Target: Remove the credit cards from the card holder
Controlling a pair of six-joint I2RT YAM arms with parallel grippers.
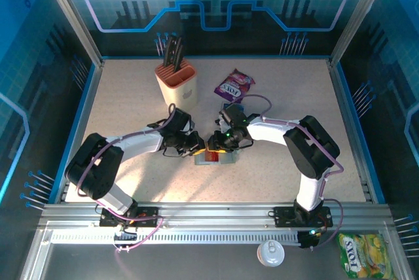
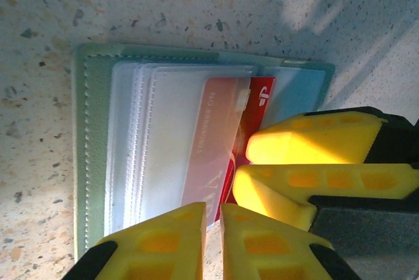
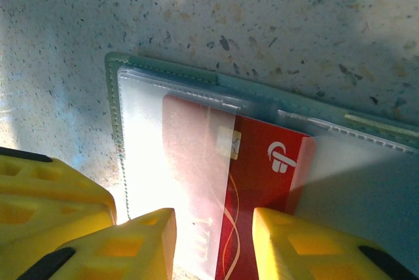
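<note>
One speckled table [image 1: 294, 110] carries most of what we see, and the card holder [image 2: 91, 149] lies open and flat near its middle. The left arm [image 1: 131, 146] reaches in from the card holder's left side and the right arm [image 1: 281, 129] from its right, and their tips meet over it.

Beyond the card holder and to its left stands a beige and orange knife block [image 1: 177, 84] with dark handles. Beyond the card holder and slightly to its right lies a purple snack packet [image 1: 234, 85], well apart from it.

The card holder is grey-green with a stitched rim, and clear plastic sleeves [image 2: 163, 129] are stacked on its panel. The right gripper [image 3: 213, 216] hangs low over the card holder with its yellow fingers apart. The left gripper [image 2: 214, 213] has its fingers drawn almost together, a thin slit between them, at the card holder's edge. We cannot tell whether anything is pinched there.

A red credit card [image 3: 275, 162] sits partly inside the top sleeve, its bare end showing a white logo.
</note>
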